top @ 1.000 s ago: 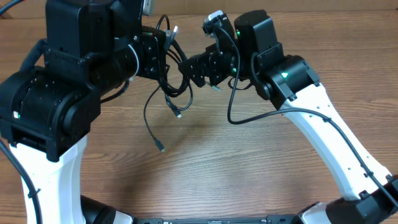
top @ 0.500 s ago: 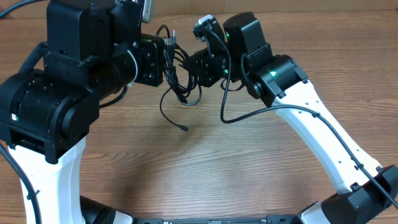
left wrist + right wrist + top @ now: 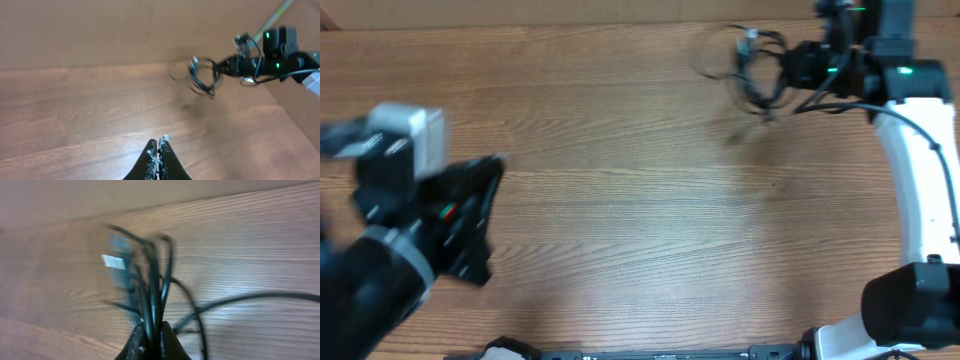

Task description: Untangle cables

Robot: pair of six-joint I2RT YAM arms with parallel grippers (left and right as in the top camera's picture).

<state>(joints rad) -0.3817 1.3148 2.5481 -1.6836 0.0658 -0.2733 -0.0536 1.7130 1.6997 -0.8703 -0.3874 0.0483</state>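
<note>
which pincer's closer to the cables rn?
Right. The right pincer is shut on the cables, holding them at the table's far right. The left pincer is shut, empty, apart from them across the table at near left.

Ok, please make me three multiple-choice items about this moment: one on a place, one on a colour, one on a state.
1. In the overhead view, where is the bundle of cables?
A. top right
B. bottom left
C. centre

2. What colour are the cables?
A. white
B. black
C. red

3. How is the left tool?
A. shut, holding nothing
B. wide open
C. shut on a cable

Answers: 1 A, the right tool holds it there; 2 B, every strand looks black; 3 A, it is closed with nothing in it.
</note>
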